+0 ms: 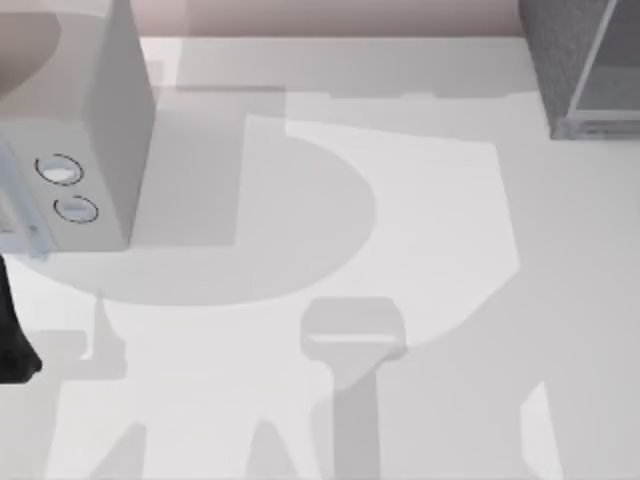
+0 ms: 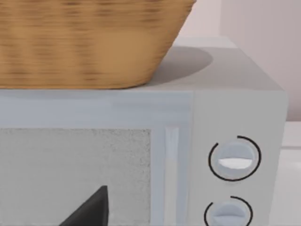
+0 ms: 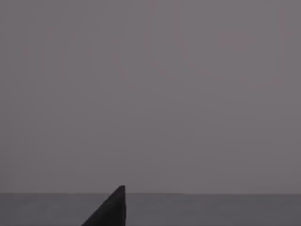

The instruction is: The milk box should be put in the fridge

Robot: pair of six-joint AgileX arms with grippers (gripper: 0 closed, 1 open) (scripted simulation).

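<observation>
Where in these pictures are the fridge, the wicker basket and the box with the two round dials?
fridge (image 1: 560, 60): top view, at the far right corner, on its dark speckled side.
wicker basket (image 2: 84, 42): left wrist view, on its woven wall.
box with two dials (image 2: 233, 159): left wrist view, on its upper dial.

Light-grey microwave (image 1: 95, 120) with two round dials (image 1: 60, 170) at the left side of the white worktop (image 1: 420, 300), near the far edge. Woven basket (image 2: 84, 42) standing on top of it. Pale wall (image 1: 350, 15) behind.
</observation>
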